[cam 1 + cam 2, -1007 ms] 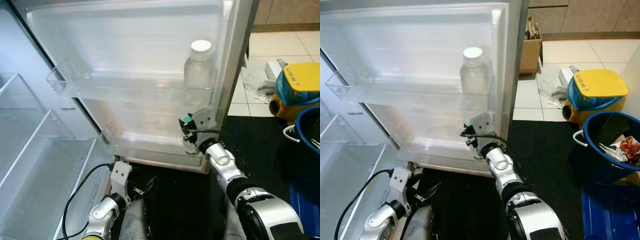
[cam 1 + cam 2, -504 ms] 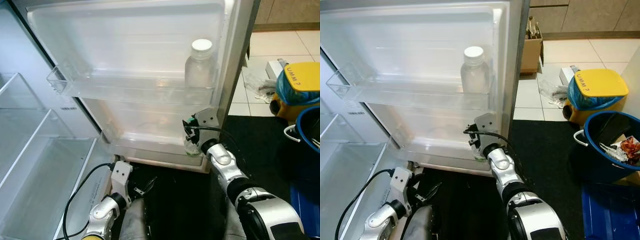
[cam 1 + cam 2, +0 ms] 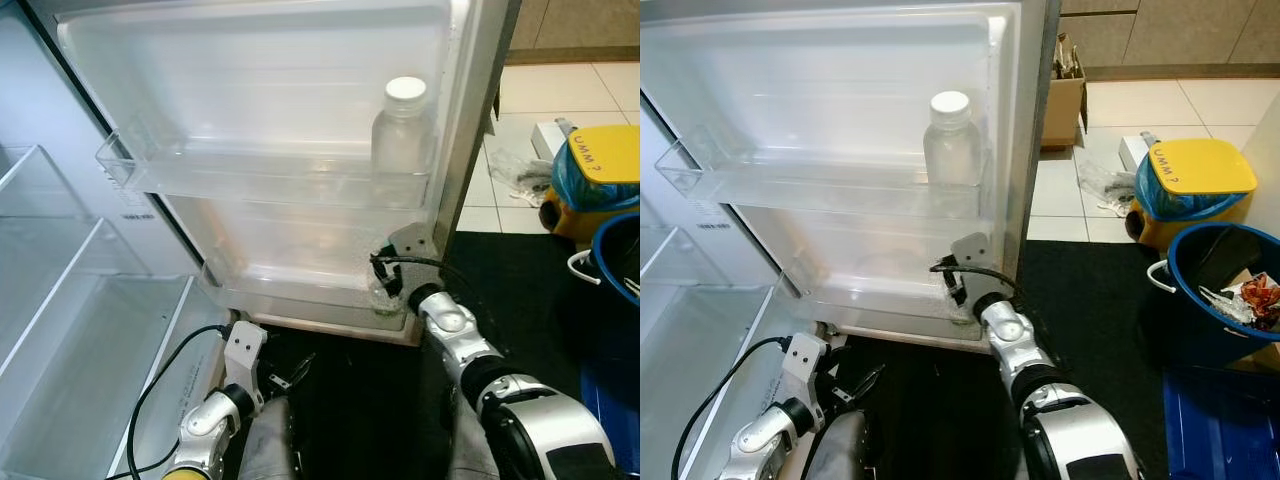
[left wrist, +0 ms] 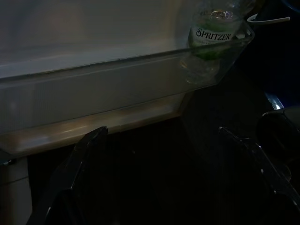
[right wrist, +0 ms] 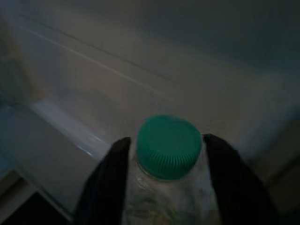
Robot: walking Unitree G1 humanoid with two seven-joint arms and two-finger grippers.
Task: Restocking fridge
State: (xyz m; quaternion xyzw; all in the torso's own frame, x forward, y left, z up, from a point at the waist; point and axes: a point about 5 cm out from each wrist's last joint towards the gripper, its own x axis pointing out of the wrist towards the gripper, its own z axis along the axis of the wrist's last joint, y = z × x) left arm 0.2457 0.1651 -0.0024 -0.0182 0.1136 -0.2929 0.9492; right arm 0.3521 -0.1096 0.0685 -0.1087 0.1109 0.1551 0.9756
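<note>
Setting: open fridge door [image 3: 300,90] with two clear shelves, tiled floor and a dark mat to the right.
Task item: small green-capped bottle [image 5: 168,147], labelled "Spritzer" in the left wrist view, standing at the right end of the lower door shelf [image 3: 300,285].
Right hand [image 3: 385,283]: reaches into the lower door shelf; its two fingers [image 5: 108,183] sit either side of the bottle neck just under the cap, apparently clasping it, not released.
Left hand [image 4: 159,187]: hangs low below the door, fingers spread, holding nothing.
Already stocked: white-capped bottle [image 3: 402,135] at the right end of the upper door shelf [image 3: 260,175].
Fridge interior: glass shelves [image 3: 60,300] at left hold nothing visible.
Nearby: yellow-lidded bin [image 3: 1185,185], blue bucket [image 3: 1215,300].
Progress: judged partway; the second bottle appears seated, and letting go and withdrawing remain.
</note>
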